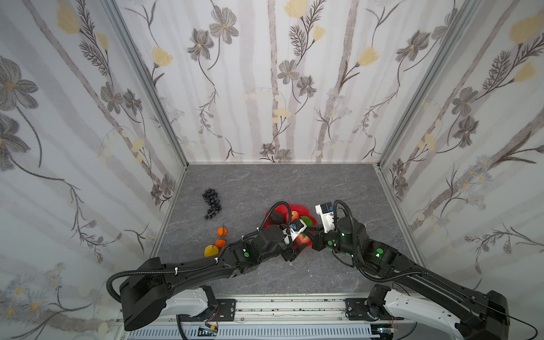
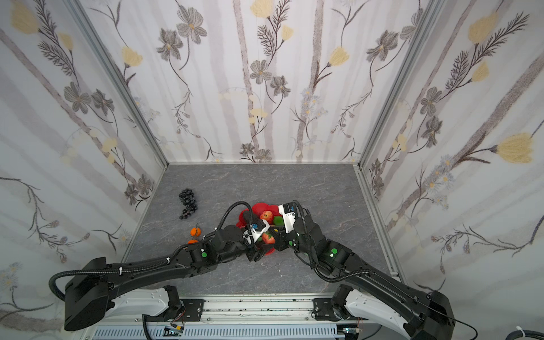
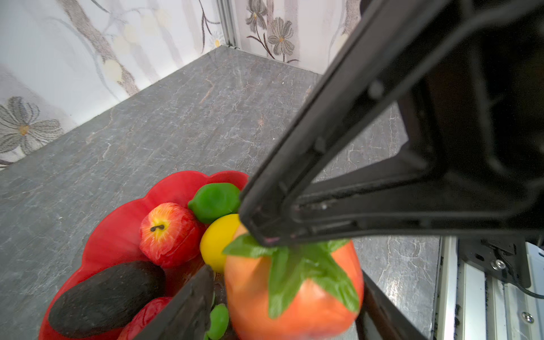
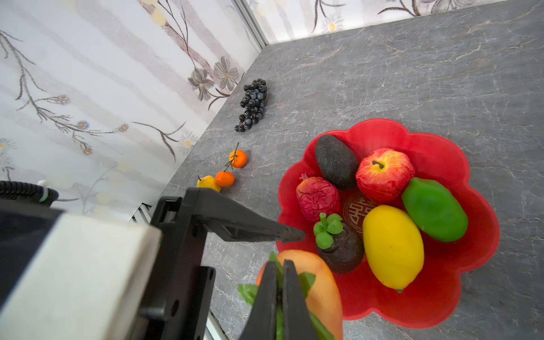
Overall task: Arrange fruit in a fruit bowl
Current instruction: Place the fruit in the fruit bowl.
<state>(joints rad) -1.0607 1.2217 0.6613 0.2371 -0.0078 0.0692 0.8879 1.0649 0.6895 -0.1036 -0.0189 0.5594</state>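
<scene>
While left arm (image 1: 265, 238) over bowl (image 4: 441, 147), grapes (image 1: 212, 203) apart.

Red bowl (image 4: 441, 141), yellow lemon (image 4: 393, 247), green lime (image 4: 434, 209), orange green-leafed fruit (image 4: 323, 294), black grapes (image 4: 253, 104), grey veined table (image 4: 382, 73)

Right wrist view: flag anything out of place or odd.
The grape bunch, two oranges and a small yellow fruit lie on the table, outside the fruit bowl. Odder: the fingers of the right gripper pinch only the green leaves of the orange fruit at the bowl's edge, while the left gripper stands open around it.
</scene>
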